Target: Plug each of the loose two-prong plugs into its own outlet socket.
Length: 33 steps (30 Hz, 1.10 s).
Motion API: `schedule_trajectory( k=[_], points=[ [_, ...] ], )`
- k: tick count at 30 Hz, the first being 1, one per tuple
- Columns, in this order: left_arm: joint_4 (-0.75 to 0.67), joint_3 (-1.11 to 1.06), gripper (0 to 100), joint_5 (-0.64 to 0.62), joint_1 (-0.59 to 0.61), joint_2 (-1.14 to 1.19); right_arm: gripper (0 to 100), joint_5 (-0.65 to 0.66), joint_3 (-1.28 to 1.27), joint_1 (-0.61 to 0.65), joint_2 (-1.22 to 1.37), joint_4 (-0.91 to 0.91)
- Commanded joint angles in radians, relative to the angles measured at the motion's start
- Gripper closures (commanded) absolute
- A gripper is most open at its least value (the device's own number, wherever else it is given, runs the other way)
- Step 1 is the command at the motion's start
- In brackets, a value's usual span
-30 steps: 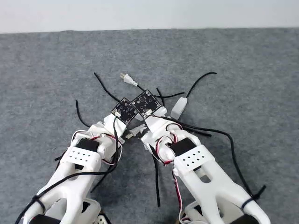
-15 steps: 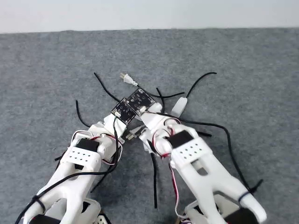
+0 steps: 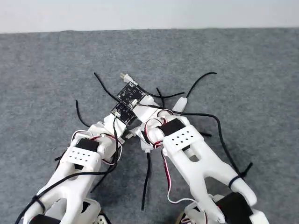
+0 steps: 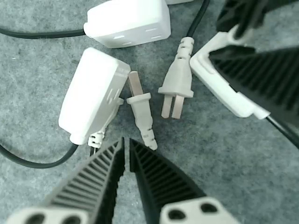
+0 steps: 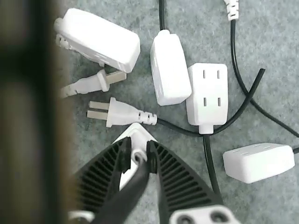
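My left gripper hovers shut and empty just behind a white two-prong plug, whose prongs touch the side of a white outlet socket. A greyish plug lies beside it and another socket lies beyond. My right gripper is shut on a white corded socket; that socket sits under its black jaw close to the greyish plug. Ahead of it lie a white plug and a greyish plug. From above, both arms meet at mid-table.
More white sockets lie on the grey carpet among black cords. A further plug lies beyond the arms, and a white socket to their right. Cords trail around the right arm.
The right arm swung left and forward, next to the left arm's wrist, dragging its black cords along. The left arm stayed still.
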<state>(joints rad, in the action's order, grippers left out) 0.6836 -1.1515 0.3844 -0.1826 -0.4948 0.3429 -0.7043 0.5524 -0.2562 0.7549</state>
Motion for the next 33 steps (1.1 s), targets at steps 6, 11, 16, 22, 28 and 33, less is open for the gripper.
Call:
schedule_trajectory(
  k=[6,11,16,22,28,33],
  points=[
    [-0.031,0.007,99,0.005,-0.006,-0.028,98.9,0.011,0.092,0.002,0.01,0.094],
    [-0.031,0.007,99,0.005,-0.006,-0.028,98.9,0.012,0.098,0.004,0.101,0.091],
    [-0.031,0.005,99,0.005,-0.006,-0.028,98.9,0.012,0.1,0.01,0.196,0.091],
    [-0.031,0.005,99,0.005,-0.006,-0.028,98.9,0.002,0.097,0.01,0.206,0.114],
    [-0.031,0.018,99,0.0,0.011,-0.029,88.7,-0.203,0.157,0.027,0.205,0.16],
    [-0.075,0.031,99,-0.083,0.147,-0.107,72.1,-0.362,0.193,0.071,0.205,0.203]
  ],
)
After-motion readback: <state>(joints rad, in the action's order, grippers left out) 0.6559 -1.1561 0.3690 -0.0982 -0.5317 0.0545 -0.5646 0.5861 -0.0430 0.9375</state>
